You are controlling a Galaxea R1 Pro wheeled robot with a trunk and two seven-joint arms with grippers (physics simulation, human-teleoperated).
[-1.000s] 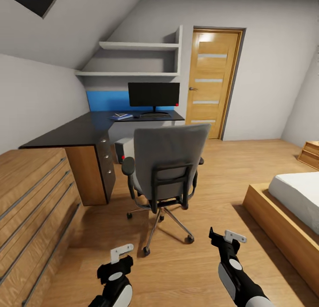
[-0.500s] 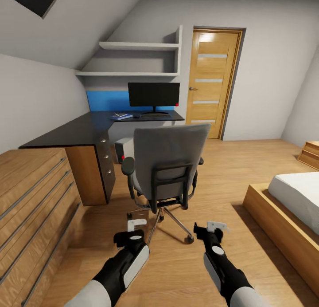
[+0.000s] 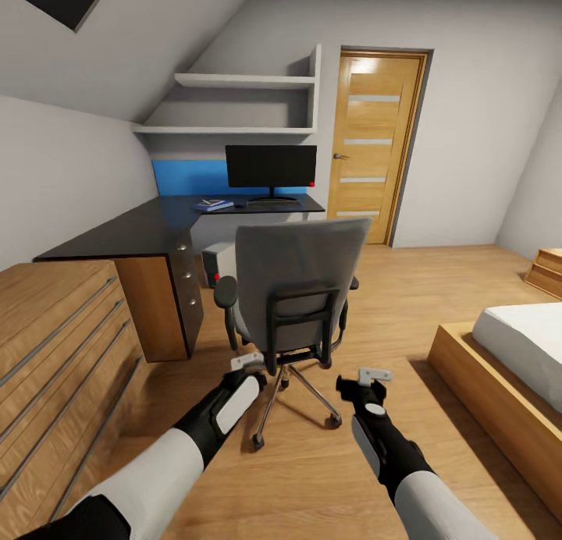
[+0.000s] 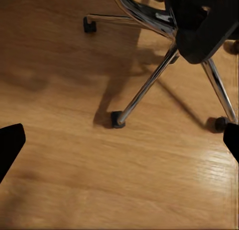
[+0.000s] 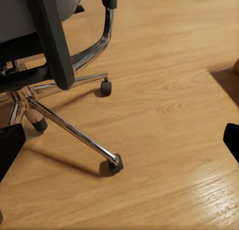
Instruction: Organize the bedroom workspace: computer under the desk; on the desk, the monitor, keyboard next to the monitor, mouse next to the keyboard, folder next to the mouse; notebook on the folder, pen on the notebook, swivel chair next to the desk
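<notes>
The soft grey chair with shiny metal legs stands in front of the black desk. Both grippers, left and right, look spread apart behind the chair, holding nothing. A flat blue folder lies on the desk, maybe under something small.

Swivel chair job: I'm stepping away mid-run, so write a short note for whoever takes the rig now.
Left gripper: open, empty, raised toward the base of the grey padded swivel chair.
Right gripper: open, empty, also behind the chair.
On the large black L-shaped desk: wide black monitor, with what looks like the slim dark keyboard at its foot, and the flat blue folder with something small on top, too far to identify.
Pale grey computer tower sits under the desk.
Chair stands out on the light wood floor, its back facing the robot.
Left: move the chair in beside the desk; check mouse, notebook and pen up close.
</notes>
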